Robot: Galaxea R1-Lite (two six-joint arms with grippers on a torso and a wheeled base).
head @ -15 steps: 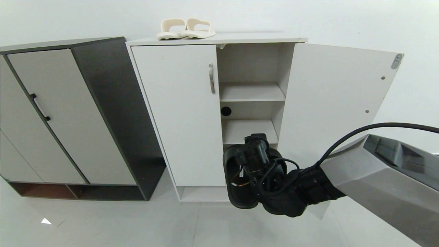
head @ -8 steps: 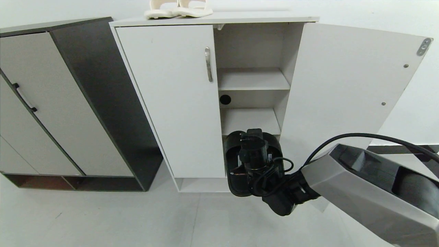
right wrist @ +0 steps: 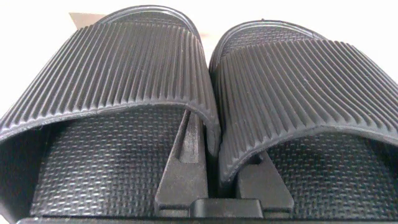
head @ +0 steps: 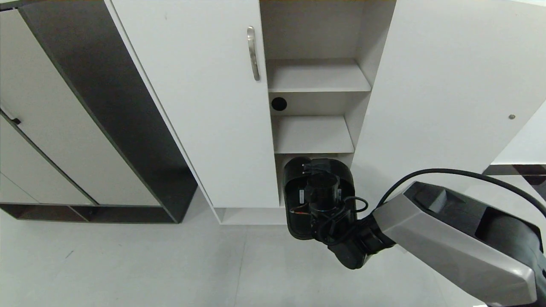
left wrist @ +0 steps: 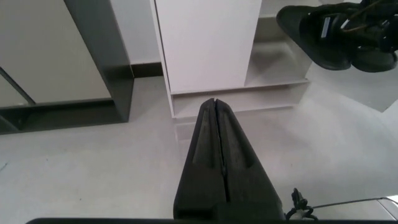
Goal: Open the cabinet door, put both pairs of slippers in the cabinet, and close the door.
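The white cabinet [head: 204, 106] has its left door shut, with a metal handle [head: 252, 53], and its right door [head: 439, 85] swung wide open. Two bare shelves [head: 315, 76] show inside. My right gripper [head: 319, 181] is shut on a pair of black slippers [head: 294, 170], held side by side at the mouth of the bottom compartment, toes pointing in. In the right wrist view its fingers [right wrist: 186, 155] pinch the inner edges under the ribbed straps of the black slippers [right wrist: 137, 68]. My left gripper [left wrist: 214, 109] is shut and holds nothing, low over the floor in front of the cabinet.
A dark grey cabinet [head: 106, 106] with pale doors stands a little apart from the white one's left side. Open grey floor [head: 170, 264] lies before both. The open door bounds the space to the right of my right arm.
The head camera has moved closer and tipped down, so the cabinet's top has left the picture. The right gripper still holds the black slippers at the bottom opening.
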